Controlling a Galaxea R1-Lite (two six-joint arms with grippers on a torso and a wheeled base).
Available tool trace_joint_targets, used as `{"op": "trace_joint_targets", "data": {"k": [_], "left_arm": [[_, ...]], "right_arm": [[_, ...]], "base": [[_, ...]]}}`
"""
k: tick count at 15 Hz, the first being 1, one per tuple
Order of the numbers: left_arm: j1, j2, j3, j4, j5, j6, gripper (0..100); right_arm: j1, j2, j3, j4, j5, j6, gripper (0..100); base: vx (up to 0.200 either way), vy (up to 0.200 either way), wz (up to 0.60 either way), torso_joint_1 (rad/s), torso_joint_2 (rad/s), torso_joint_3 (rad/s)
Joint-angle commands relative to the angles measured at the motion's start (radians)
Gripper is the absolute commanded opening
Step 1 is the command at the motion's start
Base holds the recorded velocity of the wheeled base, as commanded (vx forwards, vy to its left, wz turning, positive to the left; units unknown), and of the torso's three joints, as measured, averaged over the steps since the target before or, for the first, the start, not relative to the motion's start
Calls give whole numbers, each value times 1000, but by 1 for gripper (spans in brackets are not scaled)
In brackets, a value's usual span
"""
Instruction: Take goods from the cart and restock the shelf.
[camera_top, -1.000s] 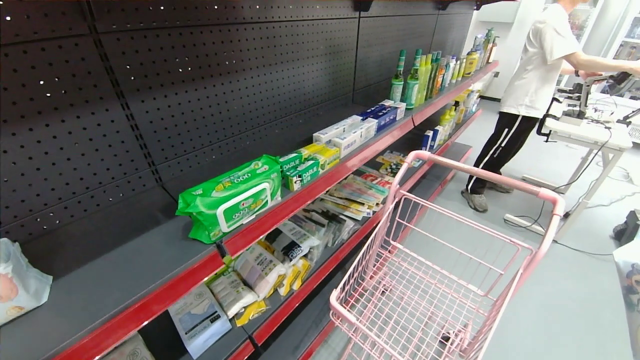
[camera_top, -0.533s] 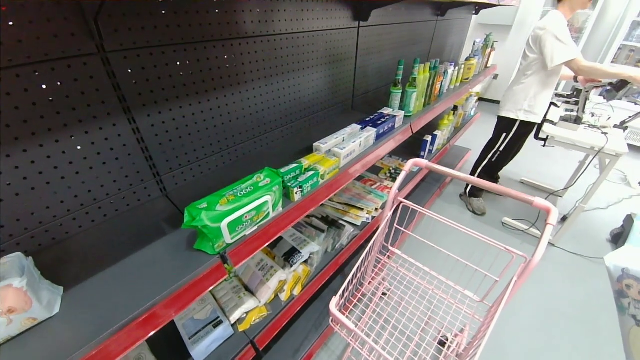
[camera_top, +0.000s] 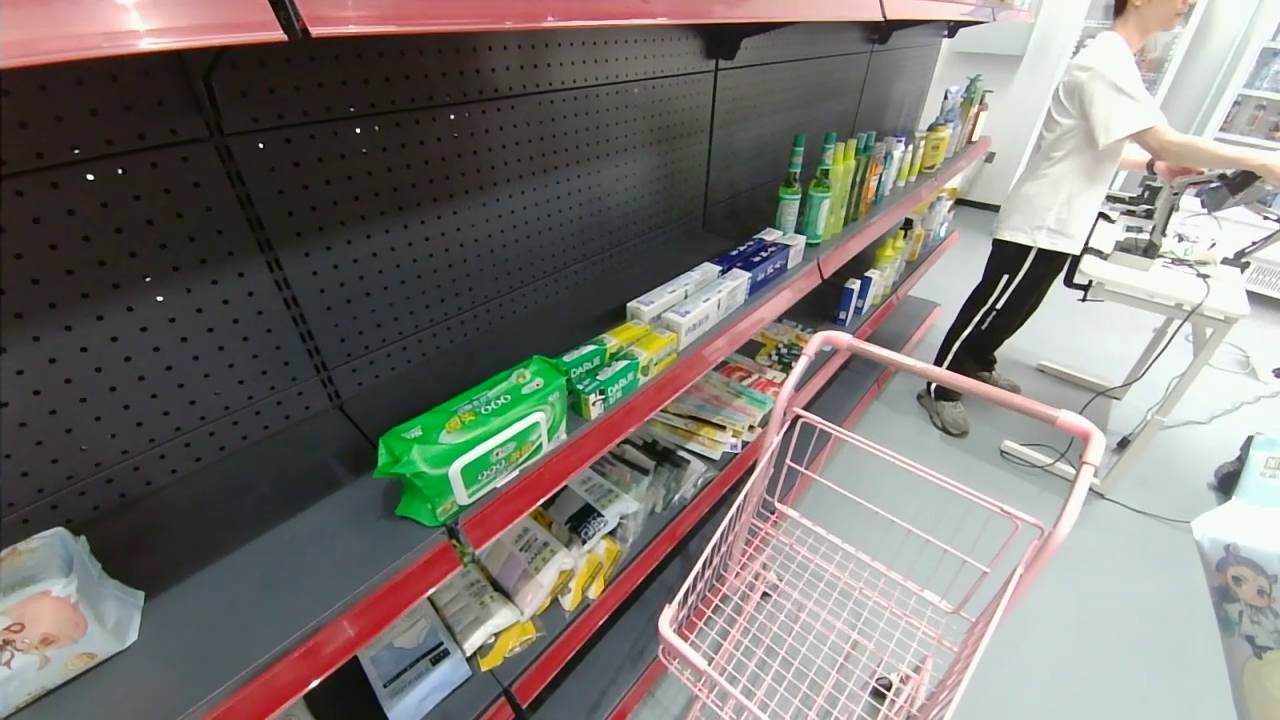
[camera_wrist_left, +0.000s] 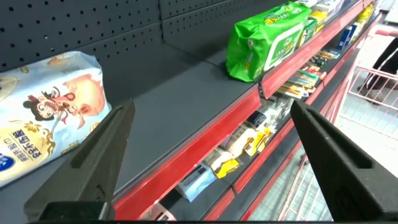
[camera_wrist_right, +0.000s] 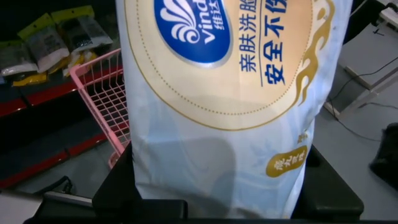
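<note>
One white pack (camera_wrist_right: 230, 81) sits in our right fingers (camera_wrist_right: 336, 193), not on the shelf (camera_top: 250, 590) yet. Our left fingers (camera_wrist_left: 93, 162) are wide open and hold nothing. The cart (camera_top: 1000, 400) looks empty.

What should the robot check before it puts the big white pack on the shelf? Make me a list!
1. Grip on the white pack: ok. The right gripper clamps it on both sides.
2. Left gripper free: ok. It is open and empty.
3. Room on the shelf: ok. There is a bare grey stretch between the cartoon pack and the green wipes pack.
4. Pink cart out of the way: cannot tell. It stands close beside the shelf's red edge.
5. More goods left in the cart: cannot tell. Part of its floor is cut off.
</note>
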Motion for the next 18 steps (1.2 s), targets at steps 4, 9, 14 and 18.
{"op": "trace_joint_targets", "data": {"k": [4,9,14,18], "left_arm": [[0,1,0,0,0,0,100],[0,1,0,0,0,0,100],[0,1,0,0,0,0,100],[0,1,0,0,0,0,100]], "right_arm": [[0,4,6,0,0,-1,0],[0,4,8,0,3,-1,0],[0,4,9,-5,6,-1,0],[0,4,21,-8,0,-1,0]], "base": [[0,0,0,96,-204,-106],[0,0,0,83,-175,-95],[0,0,0,67,-139,-72],[0,0,300,1,0,0]]}}
